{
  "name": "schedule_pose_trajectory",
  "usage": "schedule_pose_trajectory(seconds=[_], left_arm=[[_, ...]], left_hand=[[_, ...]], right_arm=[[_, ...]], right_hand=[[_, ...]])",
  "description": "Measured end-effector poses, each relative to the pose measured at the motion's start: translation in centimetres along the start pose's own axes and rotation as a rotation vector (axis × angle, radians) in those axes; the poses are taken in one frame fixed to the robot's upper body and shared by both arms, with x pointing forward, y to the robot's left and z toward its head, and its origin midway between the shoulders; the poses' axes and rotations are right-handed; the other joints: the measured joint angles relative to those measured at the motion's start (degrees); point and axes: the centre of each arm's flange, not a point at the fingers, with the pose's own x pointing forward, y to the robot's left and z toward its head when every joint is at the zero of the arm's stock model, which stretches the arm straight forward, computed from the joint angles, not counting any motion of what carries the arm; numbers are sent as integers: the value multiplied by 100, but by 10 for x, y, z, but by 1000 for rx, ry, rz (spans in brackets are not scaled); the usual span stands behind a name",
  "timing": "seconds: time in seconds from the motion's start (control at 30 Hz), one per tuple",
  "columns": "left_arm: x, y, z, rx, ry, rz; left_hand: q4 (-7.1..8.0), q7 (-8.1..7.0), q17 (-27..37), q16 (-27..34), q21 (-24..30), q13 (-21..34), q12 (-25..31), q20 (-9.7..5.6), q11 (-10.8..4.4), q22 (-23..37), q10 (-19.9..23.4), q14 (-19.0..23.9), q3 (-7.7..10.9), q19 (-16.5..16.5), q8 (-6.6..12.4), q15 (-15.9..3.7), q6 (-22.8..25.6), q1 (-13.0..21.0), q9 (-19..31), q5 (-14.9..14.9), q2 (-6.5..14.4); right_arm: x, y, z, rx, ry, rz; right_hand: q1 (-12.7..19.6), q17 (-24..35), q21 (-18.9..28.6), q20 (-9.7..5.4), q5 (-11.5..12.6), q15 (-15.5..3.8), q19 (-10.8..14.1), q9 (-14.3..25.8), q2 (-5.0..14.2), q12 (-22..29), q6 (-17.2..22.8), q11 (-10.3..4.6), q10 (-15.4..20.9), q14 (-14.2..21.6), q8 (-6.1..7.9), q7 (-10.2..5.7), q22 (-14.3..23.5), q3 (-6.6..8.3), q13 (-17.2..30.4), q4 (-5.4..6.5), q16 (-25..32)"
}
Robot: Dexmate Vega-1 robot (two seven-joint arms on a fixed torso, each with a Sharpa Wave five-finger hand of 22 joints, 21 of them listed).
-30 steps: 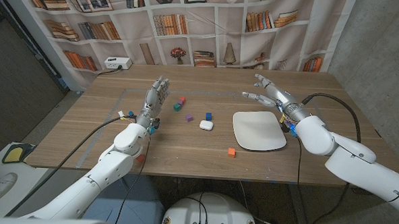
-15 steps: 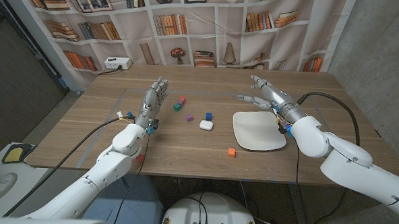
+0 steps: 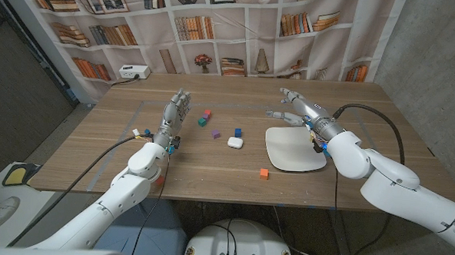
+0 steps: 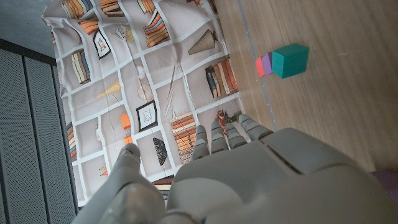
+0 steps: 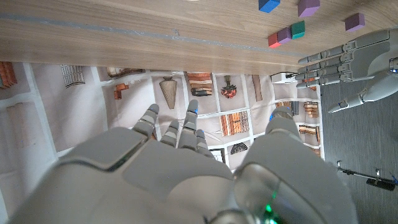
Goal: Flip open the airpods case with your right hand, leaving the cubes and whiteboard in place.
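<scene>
Small white rounded airpods case [image 3: 235, 142] lay closed on the wooden worktop [image 3: 95, 152], just left of the white rounded-square whiteboard [image 3: 295, 150]. Right hand [image 3: 299, 108] hovered past the board's far edge, fingers [image 3: 276, 113] apart, holding nothing. Left hand [image 3: 175, 113] stood upright, fingers straight, empty, near the small coloured cubes [image 3: 206, 117].

White airpods case [image 3: 235, 142], white whiteboard [image 3: 294, 149], orange cube [image 3: 264, 174], blue cube [image 3: 238, 132].
</scene>
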Motion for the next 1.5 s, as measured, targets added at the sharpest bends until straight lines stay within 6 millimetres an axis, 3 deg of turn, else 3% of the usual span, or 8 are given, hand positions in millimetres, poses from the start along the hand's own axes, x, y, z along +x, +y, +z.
schedule_pose_trajectory(seconds=[0.1,1.03,1.5], left_arm=[[0,0,1,-4,-5,-1],[-1,-3,1,-22,-25,14],[-2,-4,0,-27,-29,22]], left_hand=[[18,0,0,0,0,0,0,0,0,4,0,0,-18,0,0,0,0,-11,0,0,-11],[71,9,29,0,0,0,0,0,0,3,0,0,-71,0,0,-1,53,-106,0,0,-16],[96,9,29,0,0,0,0,0,0,2,0,0,-95,0,0,-1,53,-106,0,0,-16]], right_arm=[[1,0,3,3,-8,-1],[8,15,27,4,-67,63],[7,22,32,2,-78,62]], right_hand=[[-1,0,0,0,0,0,0,0,1,0,0,0,0,0,0,0,0,51,18,3,0],[127,0,0,-1,0,64,-1,0,-22,0,21,48,49,65,0,20,0,50,69,3,-1],[233,0,0,71,0,184,71,0,-22,34,-62,30,190,187,-65,184,0,98,97,3,-1]])
